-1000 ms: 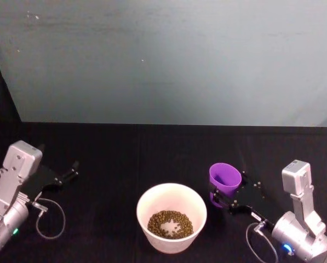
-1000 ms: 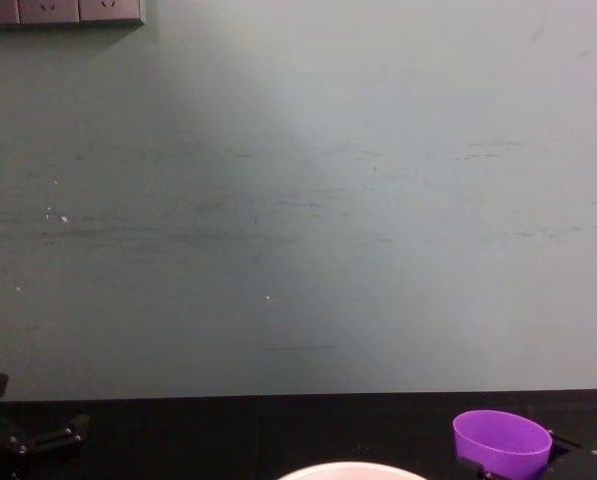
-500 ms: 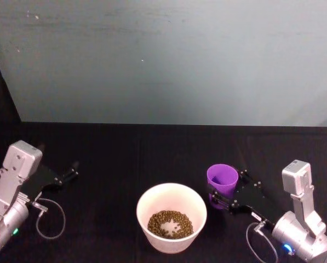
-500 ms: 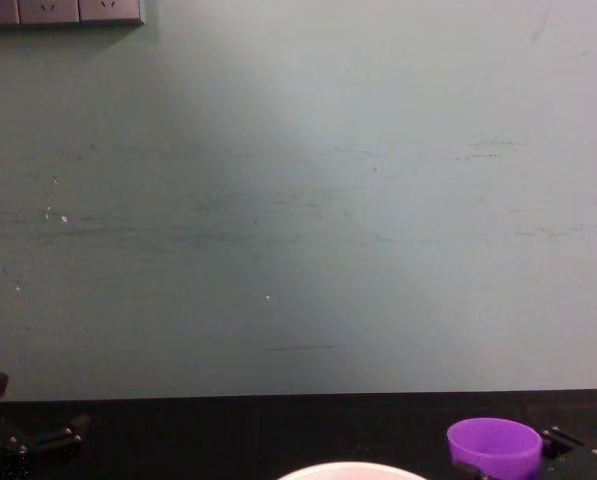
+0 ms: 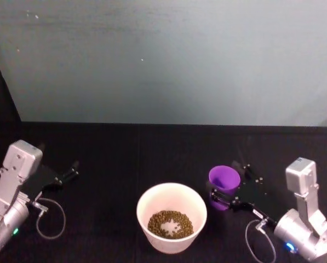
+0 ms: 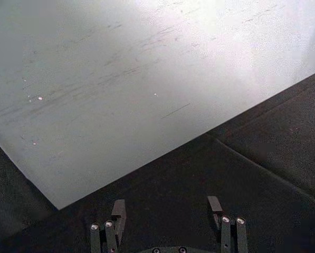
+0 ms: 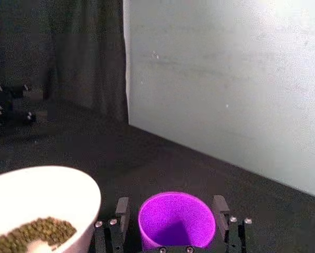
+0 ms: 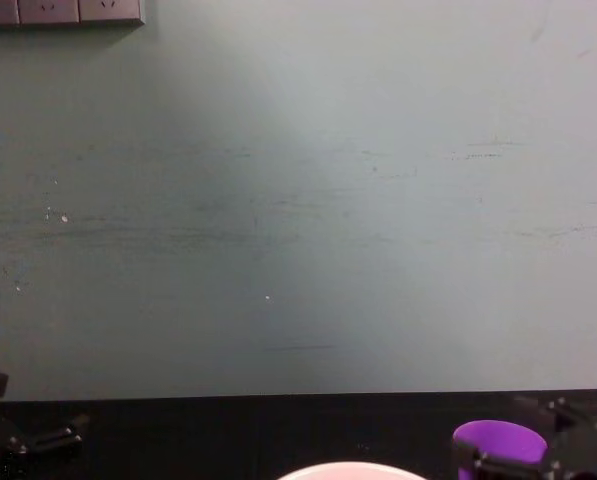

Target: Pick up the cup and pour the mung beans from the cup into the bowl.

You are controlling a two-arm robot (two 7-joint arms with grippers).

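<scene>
- Black cloth covers the desk (image 5: 152, 148), which runs back to a pale grey-green wall (image 5: 168, 60).
- At far left, the left pincer (image 5: 70, 171) is parked low over the desk, its fingers spread apart with nothing between them; the left wrist view shows the two fingertips (image 6: 118, 211) well apart over bare cloth.
- Near the middle stands the bowl (image 5: 171, 217), white and round, with a layer of mung beans (image 5: 170, 224) in its bottom.
- Just right of the bowl is the cup (image 5: 224, 184), purple and upright, its mouth open upward and close to the bowl's rim without touching it.
- The right pincer (image 5: 229, 193) reaches in from the right; in the right wrist view its fingers (image 7: 121, 210) stand on either side of the cup (image 7: 177, 221), open and not gripping it.
</scene>
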